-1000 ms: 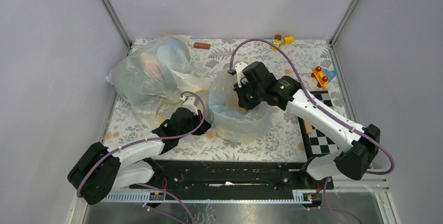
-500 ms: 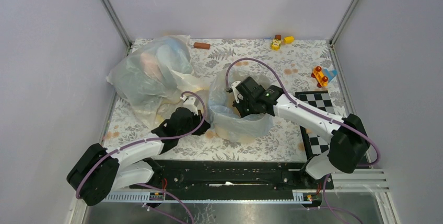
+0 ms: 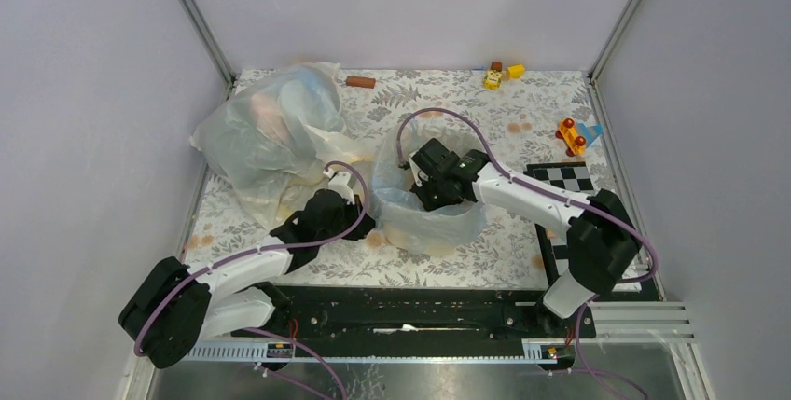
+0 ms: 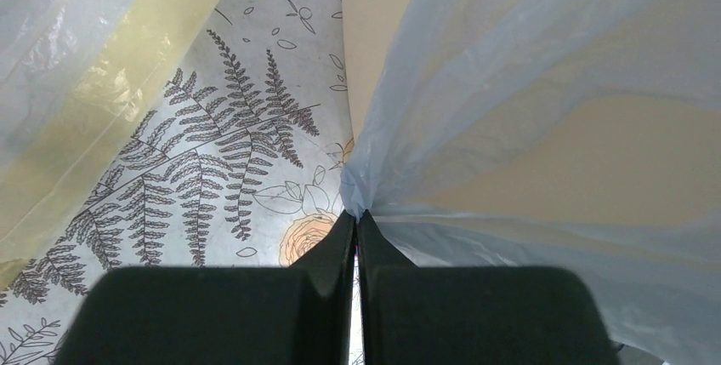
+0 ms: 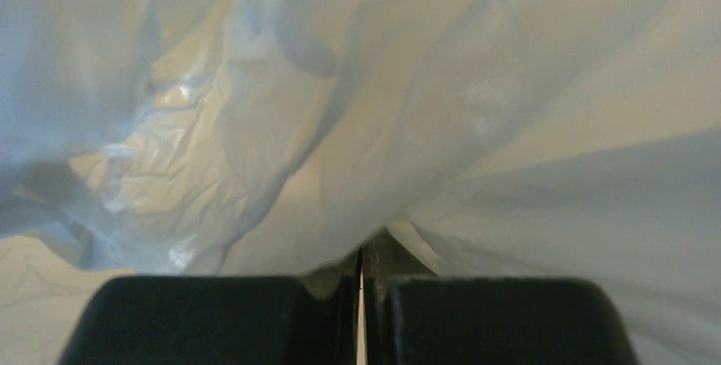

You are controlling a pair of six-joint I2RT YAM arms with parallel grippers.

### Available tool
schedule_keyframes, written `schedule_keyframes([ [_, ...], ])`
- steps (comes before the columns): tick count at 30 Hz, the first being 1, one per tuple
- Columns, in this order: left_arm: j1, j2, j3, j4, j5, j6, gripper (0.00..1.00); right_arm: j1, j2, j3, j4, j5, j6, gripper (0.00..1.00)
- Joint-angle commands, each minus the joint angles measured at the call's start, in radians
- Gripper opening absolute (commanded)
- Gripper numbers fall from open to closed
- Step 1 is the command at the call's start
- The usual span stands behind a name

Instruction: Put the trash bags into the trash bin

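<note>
Pale blue plastic trash bag (image 3: 388, 165), thin, crinkly, translucent: one. It is draped over and down into the bin, with film hanging outside the wall on the left and near sides.

Cream-beige plastic trash bin (image 4: 377, 20), square with rounded corners: one. It stands upright mid-table and is mostly veiled by the blue film; its base is not visible.

Left fingers (image 4: 330, 253): one pair, pressed together, pinching a gathered fold of the pale blue plastic trash bag low against the bin's outer left side.

Right fingers (image 5: 387, 265): one pair, pressed together inside the bin's mouth, with blue film bunched at their tips. They are hidden by the wrist in the top view.

Bulky clear whitish bag (image 3: 270, 130): one, rear left; its contents show only as blurred colours.

Pale yellow plastic bag (image 4: 110, 101): one, showing only as a strip beside the clear bag.

Table (image 3: 522, 102) with a fern-print cover: one.

Brown cylinder (image 3: 360, 81): one, at the rear.

Yellow toy blocks (image 3: 499, 74): a small cluster at the rear, count unclear.

Red-and-orange toy (image 3: 570, 136): one, at the right.

Black-and-white checkered board (image 3: 560, 176): one, partly covered by the right arm.
</note>
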Motion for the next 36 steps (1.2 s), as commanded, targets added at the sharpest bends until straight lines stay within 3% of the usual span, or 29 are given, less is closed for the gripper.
schedule_keyframes([
  [1, -0.001, -0.023, 0.053, 0.002, -0.013, 0.034, 0.00, 0.008, 0.056, 0.029, -0.045, -0.026, 0.031, 0.00],
  [14, -0.002, 0.003, 0.053, 0.033, -0.007, 0.038, 0.00, 0.010, 0.123, 0.120, -0.142, 0.055, 0.141, 0.00],
  [26, -0.003, 0.017, 0.059, 0.048, 0.011, 0.031, 0.00, 0.017, 0.240, -0.008, 0.003, 0.029, 0.158, 0.00],
  [28, -0.003, 0.005, 0.068, 0.029, -0.002, 0.035, 0.05, 0.018, 0.258, -0.030, 0.035, 0.019, 0.155, 0.00],
  [32, -0.002, -0.027, 0.081, -0.020, -0.056, 0.042, 0.28, 0.018, 0.294, -0.064, 0.083, 0.014, 0.151, 0.00],
  [36, -0.003, -0.089, 0.095, -0.091, -0.102, 0.038, 0.40, 0.018, 0.278, -0.100, 0.129, 0.000, 0.142, 0.00],
])
